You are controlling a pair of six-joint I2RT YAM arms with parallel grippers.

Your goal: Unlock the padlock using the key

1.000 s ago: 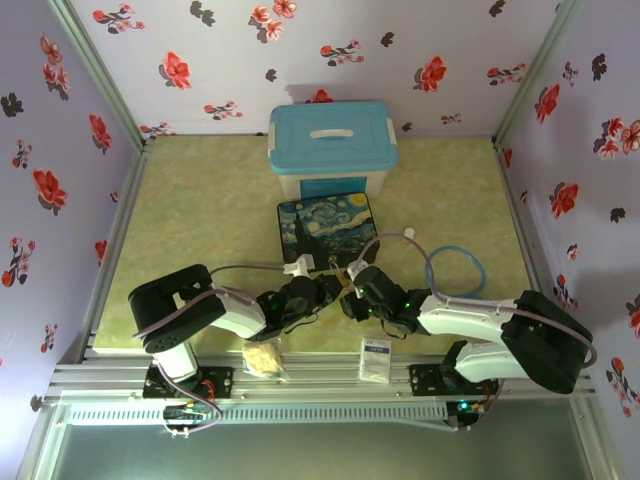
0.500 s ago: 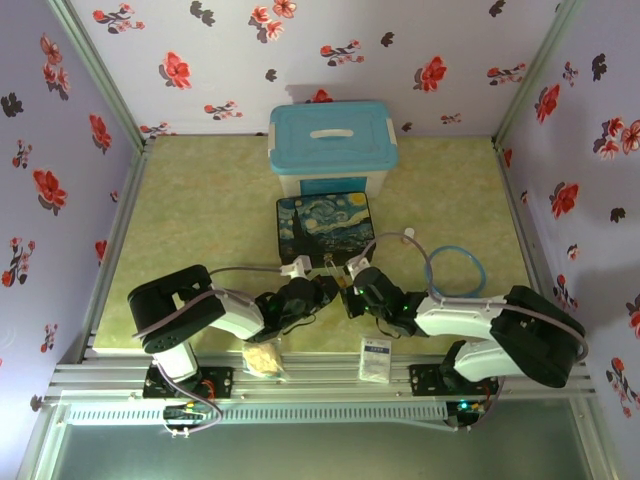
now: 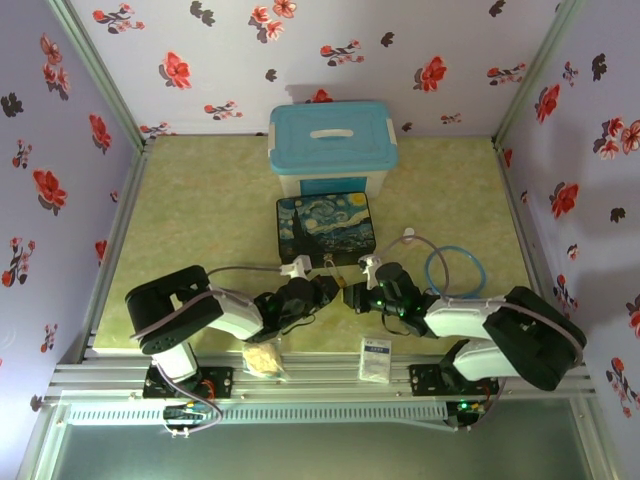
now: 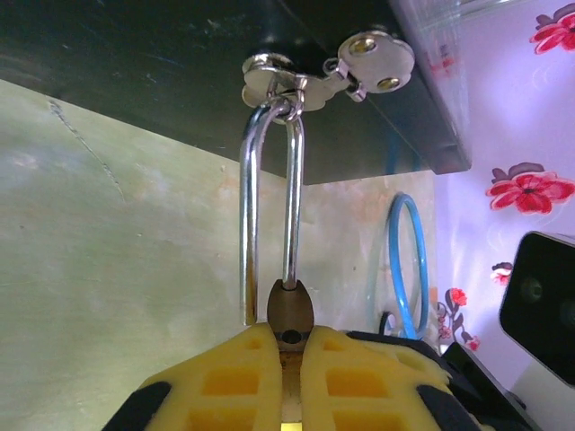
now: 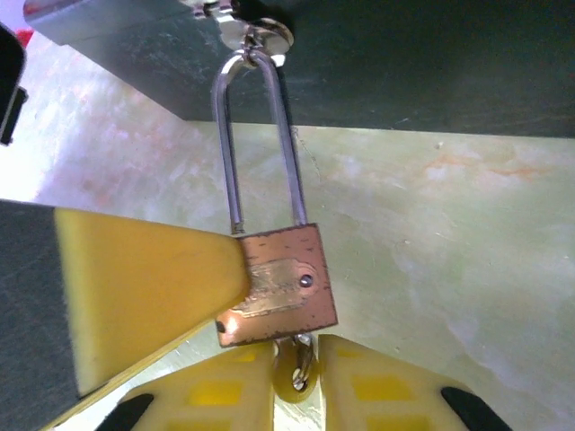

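The small brass padlock (image 5: 283, 287) hangs by its long silver shackle (image 5: 260, 135) from the hasp (image 5: 256, 36) of the painted dark-blue box (image 3: 325, 228). My left gripper (image 4: 289, 337) is shut on the padlock body (image 4: 290, 314), which I see edge-on between the yellow pads. One shackle leg enters the body; the other ends just beside it. The key (image 5: 301, 364) sticks into the padlock's underside, and my right gripper (image 5: 296, 359) is opening around the key's head. In the top view both grippers meet at the padlock (image 3: 343, 290) in front of the box.
A white tub with a blue lid (image 3: 333, 140) stands behind the box. A blue tube ring (image 3: 455, 270) lies behind the right arm. A white packet (image 3: 376, 358) and a small bag (image 3: 264, 358) lie at the near edge. The patterned walls enclose the mat.
The right wrist has shifted to the right and turned while staying at the padlock. The left arm and the padlock have stayed put.
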